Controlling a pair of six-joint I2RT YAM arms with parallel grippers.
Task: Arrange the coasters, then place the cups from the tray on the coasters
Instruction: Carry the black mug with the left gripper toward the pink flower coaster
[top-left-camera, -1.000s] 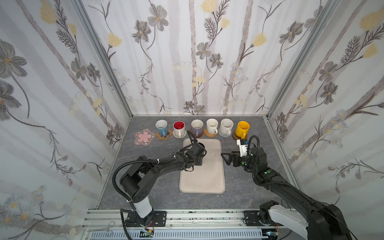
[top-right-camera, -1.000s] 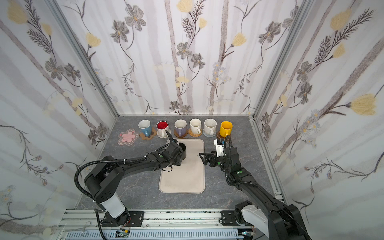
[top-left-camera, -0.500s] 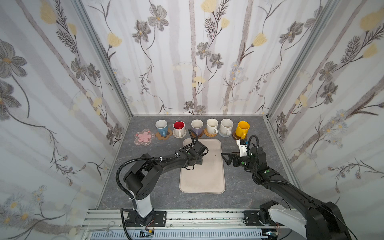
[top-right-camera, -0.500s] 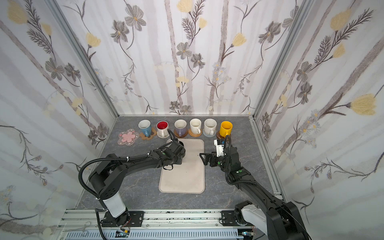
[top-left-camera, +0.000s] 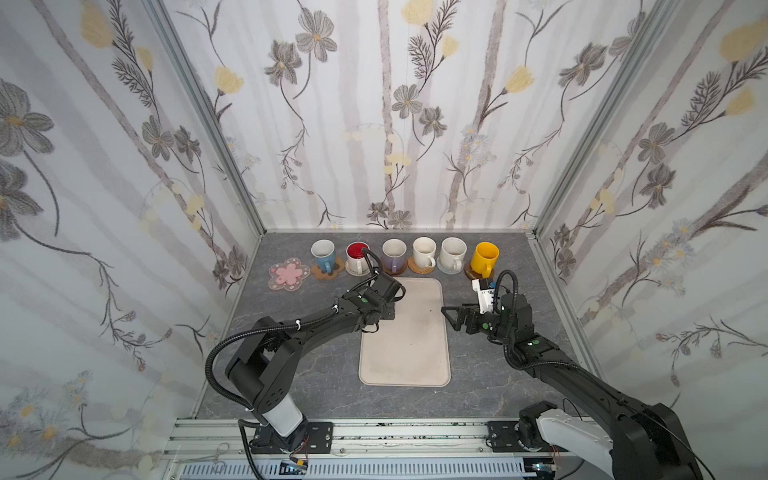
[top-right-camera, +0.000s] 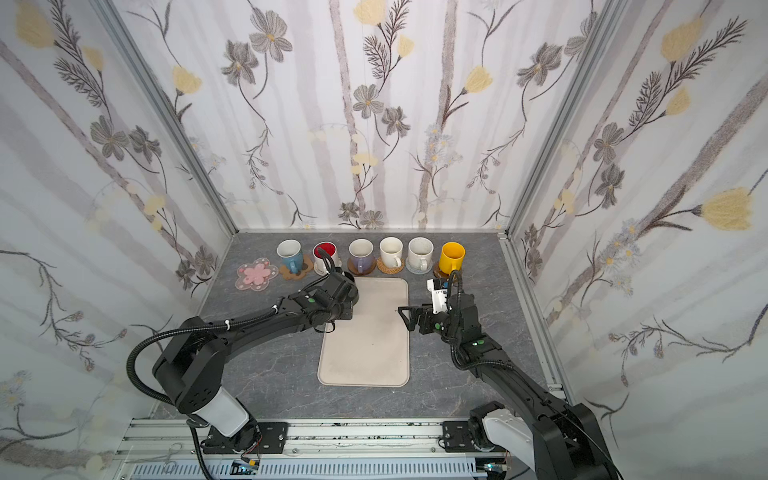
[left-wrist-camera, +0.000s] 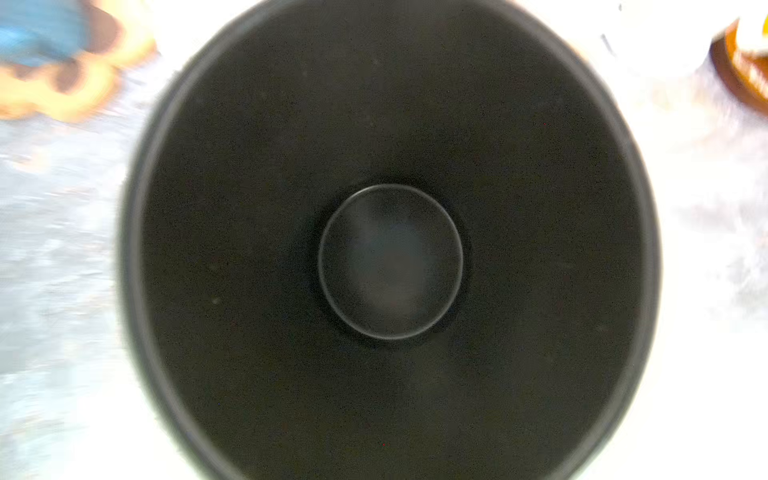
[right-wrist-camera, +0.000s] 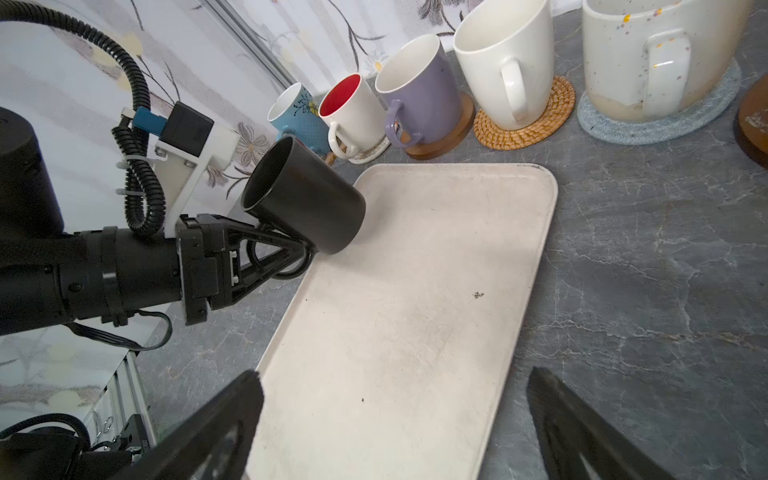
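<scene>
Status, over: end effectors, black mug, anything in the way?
Left end effector shut on black mug handle, mug tilted over tray corner. Right end effector open, empty. Pink flower coaster bare; light blue mug close beside it.

The grey marbled bench (top-left-camera: 478, 374) bore the beige tray (top-left-camera: 405, 357) at centre and a row of coasters (top-left-camera: 289, 274) toward twelve o'clock.

The mug (right-wrist-camera: 307, 199) is black, tray (right-wrist-camera: 415, 311) beige, flower coaster (top-left-camera: 289, 274) pink, paw coaster (left-wrist-camera: 87, 89) probably brown.

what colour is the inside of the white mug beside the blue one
Red inside the white handled mug, clearest in the right wrist view.
</scene>
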